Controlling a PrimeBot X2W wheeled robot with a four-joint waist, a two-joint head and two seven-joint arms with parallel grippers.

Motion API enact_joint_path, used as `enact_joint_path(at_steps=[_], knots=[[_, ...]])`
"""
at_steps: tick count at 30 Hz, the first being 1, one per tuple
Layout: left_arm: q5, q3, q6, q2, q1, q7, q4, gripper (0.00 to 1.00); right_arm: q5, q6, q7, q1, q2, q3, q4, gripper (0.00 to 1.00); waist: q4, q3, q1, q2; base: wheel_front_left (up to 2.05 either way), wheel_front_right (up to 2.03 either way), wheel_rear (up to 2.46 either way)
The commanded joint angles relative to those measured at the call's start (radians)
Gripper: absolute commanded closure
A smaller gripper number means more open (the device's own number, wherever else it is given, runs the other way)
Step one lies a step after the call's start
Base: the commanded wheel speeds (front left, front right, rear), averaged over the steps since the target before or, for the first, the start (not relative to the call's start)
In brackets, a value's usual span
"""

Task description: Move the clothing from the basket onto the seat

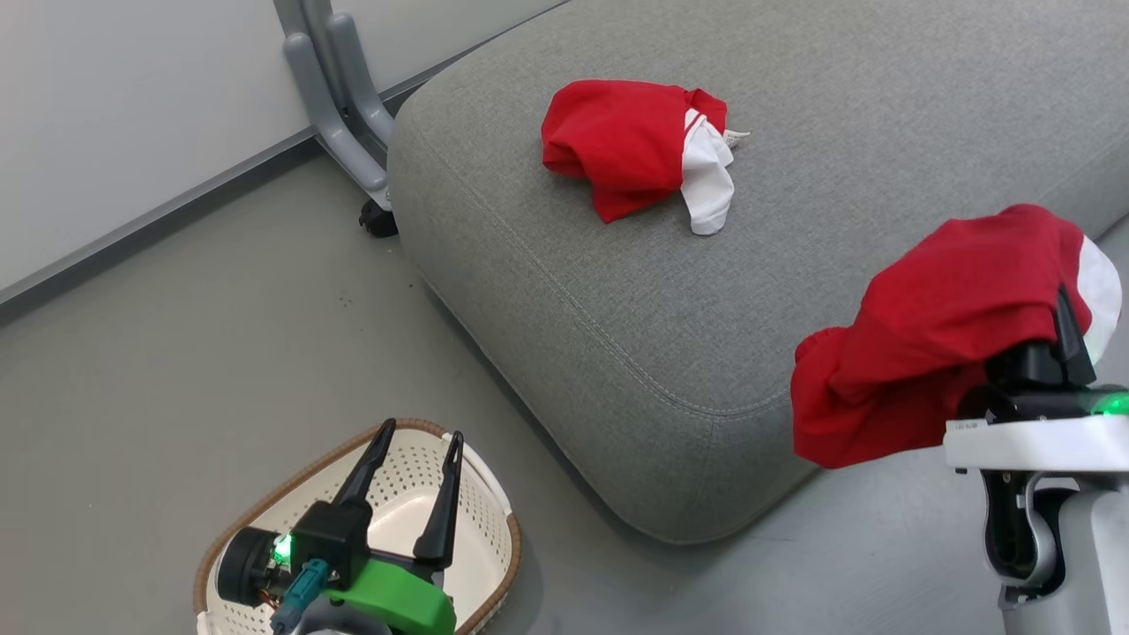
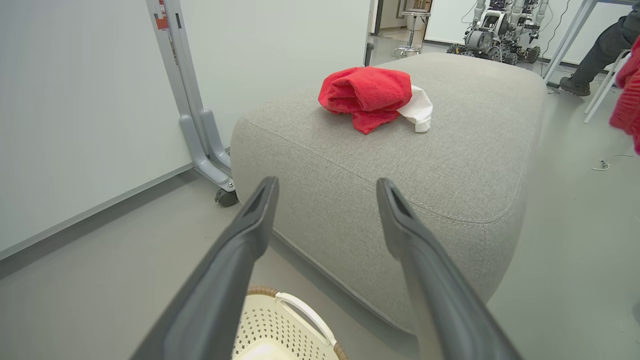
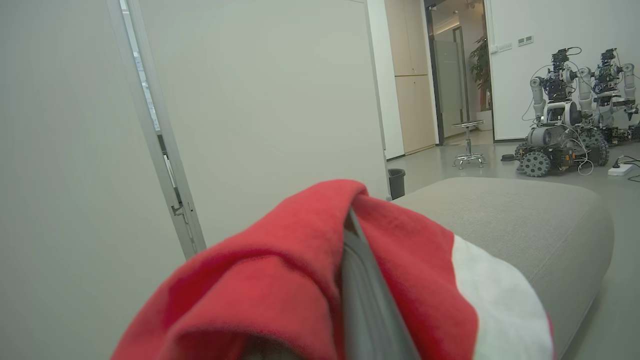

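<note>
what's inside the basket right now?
Bare perforated walls and a pale floor show inside the basket. The left gripper, jaws open, hangs over it and covers the near part, so that part can't be checked.

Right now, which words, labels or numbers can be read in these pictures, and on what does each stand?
Nothing can be read for certain.
Small dark print on the right arm's white wrist casing: too small to read.
Orange-red sticker on the grey upright post: too blurred to read.
</note>
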Motion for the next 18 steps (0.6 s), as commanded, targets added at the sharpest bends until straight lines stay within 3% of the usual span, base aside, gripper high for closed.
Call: enact_joint_path(at_steps=[1,6,18], knots=[[0.005,0.006,-0.002,0.008,0.019,0.000,-0.004,0.00,0.005,0.000,0.000,-0.034,-0.017,0.011,0.015,1.00,-0.005,0.009,0.0000,-0.0001,0.00,0.00,0.00],[0.018,0.028,-0.002,0.007,0.024,0.000,-0.041,0.00,0.021,0.000,0.000,-0.149,-0.061,0.046,0.071,1.00,-0.008,0.066,0.0000,-0.0001,0.00,0.00,0.00],[-0.021,-0.061,-0.002,0.084,-0.118,0.000,-0.165,0.00,0.064,0.000,0.000,-0.533,-0.168,0.012,0.149,1.00,0.118,0.317,0.0000,-0.0001,0.00,0.00,0.00]])
